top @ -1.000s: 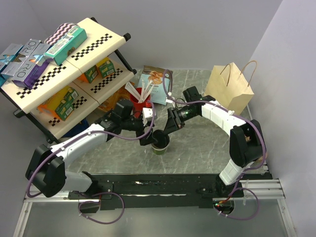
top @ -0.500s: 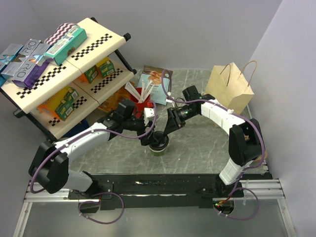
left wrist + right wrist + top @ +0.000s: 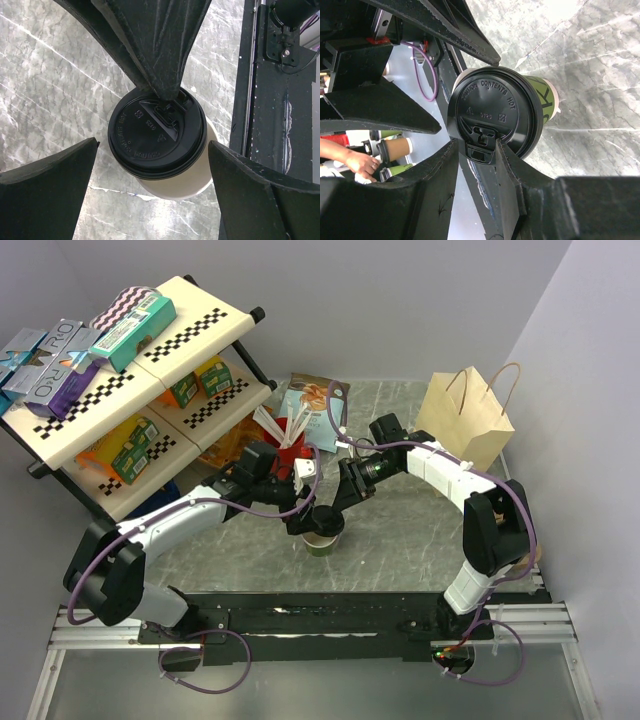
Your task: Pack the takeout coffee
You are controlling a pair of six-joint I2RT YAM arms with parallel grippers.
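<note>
The left hand gapes wide around the black lid, the right hand's fingertips at its sip tab.

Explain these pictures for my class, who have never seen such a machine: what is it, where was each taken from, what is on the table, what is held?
This is a robot: a left arm and a right arm bolted at the near edge of a table, each ending in a two-fingered hand. One picture looks down from above; the other two come from cameras on the wrists, so the dark shapes there are fingers. On the table are a green cup, a red cup with stirrers, a pouch and a paper bag; a shelf of boxes stands at the left. The right hand has its fingertips at the black lid, over the green cup. The left hand is open, its fingers either side of the lid, gripping nothing.
</note>
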